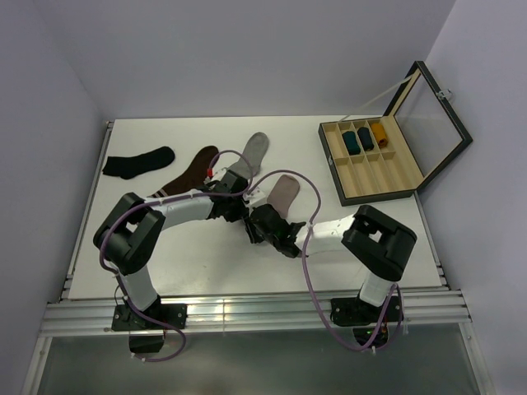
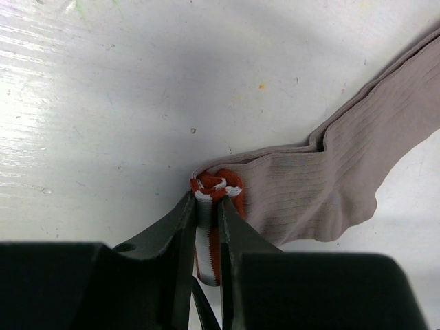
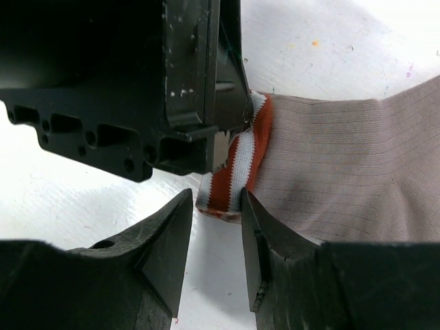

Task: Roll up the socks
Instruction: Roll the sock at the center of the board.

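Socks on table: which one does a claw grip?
The pink sock, red-striped cuff pinched in the left claw. The black sock, brown sock and grey sock lie loose.

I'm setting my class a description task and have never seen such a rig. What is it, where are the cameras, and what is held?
Two robot arms stand at the table's near edge, each with a two-finger claw. One picture looks down from above; two come from wrist cameras. On the table lie a black sock, a brown sock, a grey sock and a pink sock, plus an open box with rolled socks. The left claw pinches the pink sock's striped cuff; the right claw's fingers flank it, grip unclear.
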Available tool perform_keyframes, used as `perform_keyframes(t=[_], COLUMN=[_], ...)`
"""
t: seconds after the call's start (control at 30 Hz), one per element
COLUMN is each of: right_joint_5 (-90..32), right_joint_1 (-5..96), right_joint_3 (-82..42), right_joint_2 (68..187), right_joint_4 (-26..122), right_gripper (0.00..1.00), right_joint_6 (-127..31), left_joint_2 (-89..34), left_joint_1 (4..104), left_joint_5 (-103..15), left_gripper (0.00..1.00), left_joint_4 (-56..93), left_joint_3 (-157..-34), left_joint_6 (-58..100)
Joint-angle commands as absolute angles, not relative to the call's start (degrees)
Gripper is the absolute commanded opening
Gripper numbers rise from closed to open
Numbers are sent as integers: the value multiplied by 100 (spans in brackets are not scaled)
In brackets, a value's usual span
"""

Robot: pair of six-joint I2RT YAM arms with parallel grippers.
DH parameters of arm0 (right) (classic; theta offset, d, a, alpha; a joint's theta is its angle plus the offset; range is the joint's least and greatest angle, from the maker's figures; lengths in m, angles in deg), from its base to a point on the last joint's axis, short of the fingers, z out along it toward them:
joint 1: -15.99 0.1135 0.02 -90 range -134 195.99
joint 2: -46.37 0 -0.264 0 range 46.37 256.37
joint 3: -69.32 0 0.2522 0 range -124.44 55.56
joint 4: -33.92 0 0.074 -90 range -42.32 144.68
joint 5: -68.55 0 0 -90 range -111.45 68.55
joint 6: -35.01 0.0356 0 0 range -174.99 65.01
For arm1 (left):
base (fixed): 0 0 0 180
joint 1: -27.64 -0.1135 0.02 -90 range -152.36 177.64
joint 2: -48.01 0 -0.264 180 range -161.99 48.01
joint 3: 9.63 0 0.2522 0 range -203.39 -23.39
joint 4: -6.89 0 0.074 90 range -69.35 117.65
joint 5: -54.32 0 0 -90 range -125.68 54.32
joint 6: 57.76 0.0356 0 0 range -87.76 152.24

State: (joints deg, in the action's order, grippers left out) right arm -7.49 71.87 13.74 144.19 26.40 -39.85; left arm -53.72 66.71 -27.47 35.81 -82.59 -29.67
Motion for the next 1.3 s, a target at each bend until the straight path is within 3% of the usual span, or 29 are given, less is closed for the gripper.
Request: perform_keyframes(t=[0.0,0.27,0.33,0.37,0.4,0.53,0.7,0.8,0.83,0.93,1.03,1.27], right_joint_5=[-501,-448,-457,-449,-440,-676,-1712,-2635,-3037,-3680,-4595,-5976], right_joint_1=[7321,7348,7348,7339,7339,7198,6760,6312,6084,5662,5345,4746], right_joint_3=[1021,872,871,906,907,950,1135,1346,1459,1653,1899,2339], right_joint_2=[14551,14753,14814,14814,14832,14753,14498,14358,14323,14322,14585,15367], right_joint_4=[2676,2817,2817,2817,2834,3027,3116,2976,2932,2616,2062,394], right_gripper=[42,41,37,35,24,3,0,0,0,0,0,0], right_joint_6=[-3987,-3750,-3653,-3627,-3557,-3381,-2891,-2442,-2310,-1800,-1220,116], left_joint_2=[-5289,-5280,-5271,-5254,-5210,-5078,-4727,-4508,-4454,-4226,-3997,-3979], left_joint_1=[6675,6675,6675,6667,6675,6675,6667,6649,6658,6658,6649,6658], left_joint_5=[-2671,-2706,-2706,-2706,-2706,-2698,-2663,-2628,-2619,-2636,-2689,-2873], left_gripper=[9,9,9,9,9,13,32,51,63,78,81,77], left_joint_4=[3805,3753,3744,3726,3709,3542,3173,2954,2892,2541,2128,1741], left_joint_3=[-8104,-8060,-8052,-8017,-7999,-7876,-7560,-7375,-7262,-6990,-6708,-6593], left_joint_6=[-2981,-3042,-3095,-3104,-3121,-3218,-3358,-3473,-3534,-3639,-3684,-3464])
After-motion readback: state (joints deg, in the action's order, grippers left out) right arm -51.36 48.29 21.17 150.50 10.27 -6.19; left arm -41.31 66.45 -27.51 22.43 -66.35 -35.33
